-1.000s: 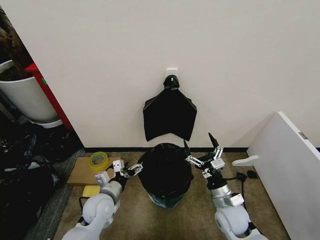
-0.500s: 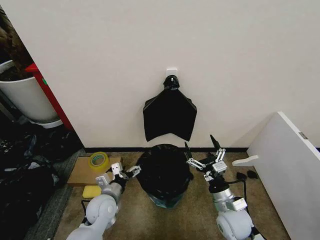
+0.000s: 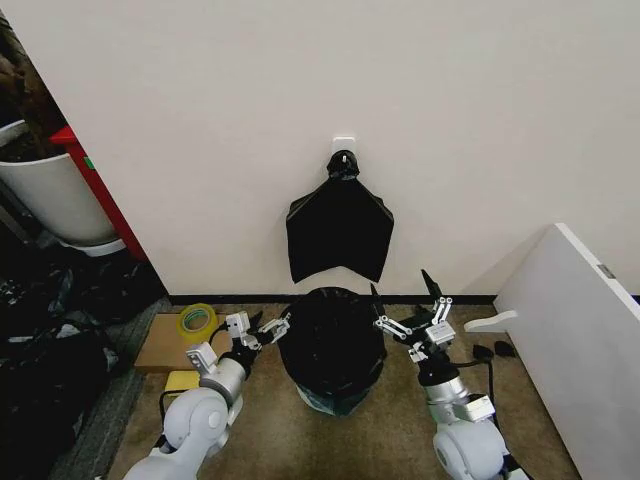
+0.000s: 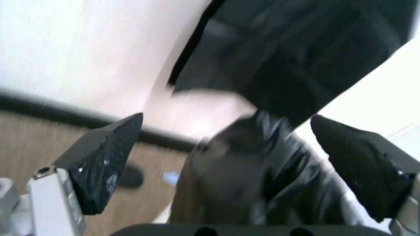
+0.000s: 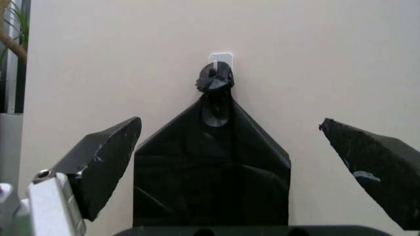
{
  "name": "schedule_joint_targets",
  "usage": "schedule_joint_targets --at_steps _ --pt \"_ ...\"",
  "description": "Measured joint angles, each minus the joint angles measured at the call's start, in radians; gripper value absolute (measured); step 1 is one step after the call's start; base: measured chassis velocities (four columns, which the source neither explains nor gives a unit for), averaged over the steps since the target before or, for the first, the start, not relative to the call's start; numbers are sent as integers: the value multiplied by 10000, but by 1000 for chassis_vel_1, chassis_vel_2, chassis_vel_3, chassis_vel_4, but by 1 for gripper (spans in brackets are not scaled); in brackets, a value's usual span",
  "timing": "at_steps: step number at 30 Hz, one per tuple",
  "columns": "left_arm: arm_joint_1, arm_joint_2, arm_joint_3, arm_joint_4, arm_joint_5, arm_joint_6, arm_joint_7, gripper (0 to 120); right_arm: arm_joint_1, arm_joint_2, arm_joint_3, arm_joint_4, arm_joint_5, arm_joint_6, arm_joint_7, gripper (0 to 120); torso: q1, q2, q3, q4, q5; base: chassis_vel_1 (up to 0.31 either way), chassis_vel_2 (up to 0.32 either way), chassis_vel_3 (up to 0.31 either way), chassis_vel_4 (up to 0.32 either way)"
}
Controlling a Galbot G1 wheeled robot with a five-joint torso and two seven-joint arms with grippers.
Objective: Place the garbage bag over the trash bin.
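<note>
Since a second ago, left gripper (image 3: 268, 328) rose a little beside the garbage bag (image 3: 333, 340) at 9 o'clock, fingers spread. Right gripper (image 3: 408, 303) gapes empty at 3 o'clock. Bag drapes the trash bin (image 3: 322, 402).

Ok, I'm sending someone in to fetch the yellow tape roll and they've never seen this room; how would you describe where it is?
Start at the cream wall where a flat black bundle hangs from a hook, then drop to the floor on the robot's left. A flat cardboard piece lies there, and the yellow tape roll rests on it. It is a ring with a hole; the yellow pad nearby is a solid block.
</note>
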Motion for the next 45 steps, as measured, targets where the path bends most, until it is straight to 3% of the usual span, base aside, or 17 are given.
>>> schedule_joint_targets --at_steps 3,4,5,8,11,15,20,25,33,45 --pt "142 -127 0 -246 1655 -1714 422 100 -19 30 9 20 -7 -81 188 100 0 0 0 -1 2 0 0 0 0" --pt "142 -127 0 -246 1655 -1714 422 100 -19 30 9 20 -7 -81 188 100 0 0 0 -1 2 0 0 0 0" --pt "255 -213 -6 -390 2899 -2527 425 100 -52 53 7 110 -94 -286 537 100 0 0 0 -1 3 0 0 0 0" --pt "457 -550 -86 -770 6022 -3971 -403 100 -153 162 37 378 -904 -1183 1903 100 0 0 0 -1 1 0 0 0 0" --pt "611 -690 -196 -1085 6879 -4507 -849 100 -198 222 165 494 -1323 -1760 2600 100 0 0 -1 -1 0 0 0 0 0" --pt "799 -689 -368 -1646 6431 -4220 -1700 100 -289 319 683 542 -1835 -2155 2605 100 0 0 -1 1 2 0 0 0 0" --pt "792 -310 -419 -2044 5205 -3744 -2093 100 -553 704 1612 576 -1644 -1391 972 100 0 0 -1 -1 0 0 0 0 0" --pt "863 126 -422 -2316 4407 -3365 -2511 100 -961 1344 2132 824 -1503 -1368 567 100 0 0 -1 1 0 0 0 0 0" --pt "856 329 -407 -2432 4309 -3344 -2984 100 -1887 2243 2488 1250 -1743 -1497 516 100 0 0 -1 1 0 0 0 0 0" --pt "842 -23 -269 -2448 4690 -3338 -2991 100 -1976 2050 2464 1402 -1464 -1499 616 100 0 0 0 0 1 0 0 0 0"
